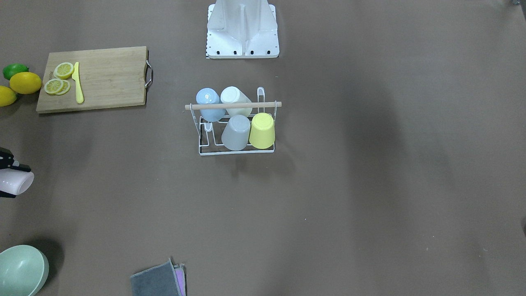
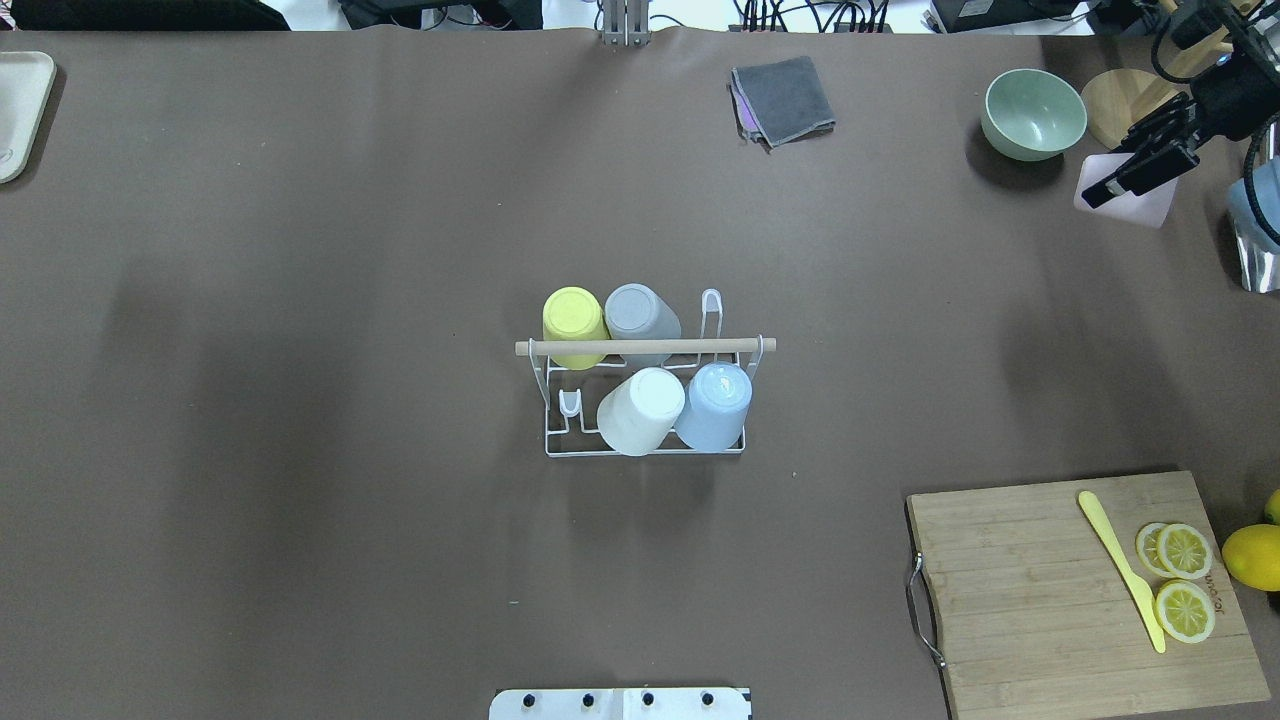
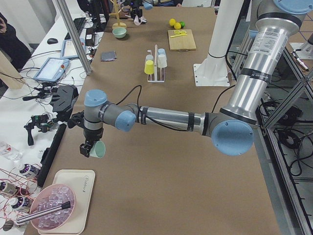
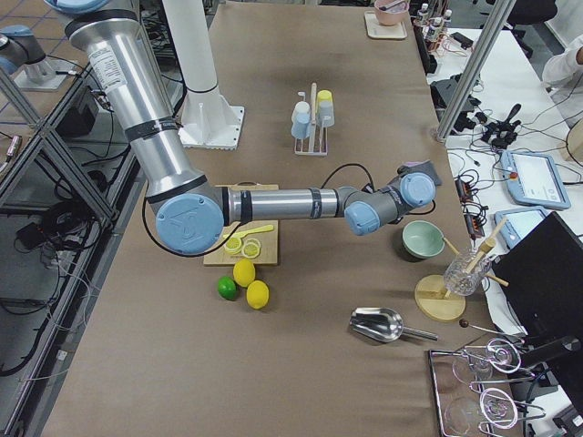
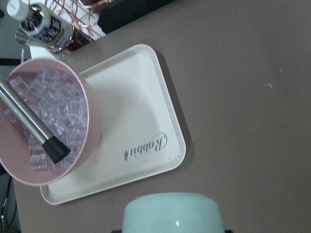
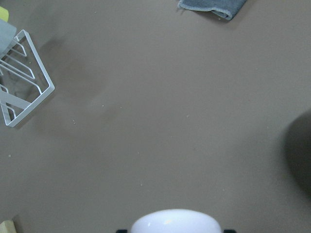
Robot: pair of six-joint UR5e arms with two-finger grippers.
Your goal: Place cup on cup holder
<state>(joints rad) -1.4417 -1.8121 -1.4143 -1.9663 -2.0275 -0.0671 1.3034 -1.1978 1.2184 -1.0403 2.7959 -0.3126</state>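
Mid-desk, just ahead of the robot base plate (image 2: 620,703): white wire cup holder (image 2: 730,346), upright, with a wooden rod handle across the top. On its prongs, four upturned cups: yellow cup (image 2: 573,325) and grey cup (image 2: 640,312) in the far row, white cup (image 2: 642,408) and blue cup (image 2: 715,403) in the near row, the white one tilted. Well apart, near the far right corner of the desk: right fingers (image 2: 1125,183) clamped on a pale pink cup (image 2: 1150,205), beside a green bowl (image 2: 1035,112). At the opposite end: left fingers (image 3: 87,148) closed around a mint-green cup (image 3: 99,150), held on its side near a cream tray (image 5: 182,145).
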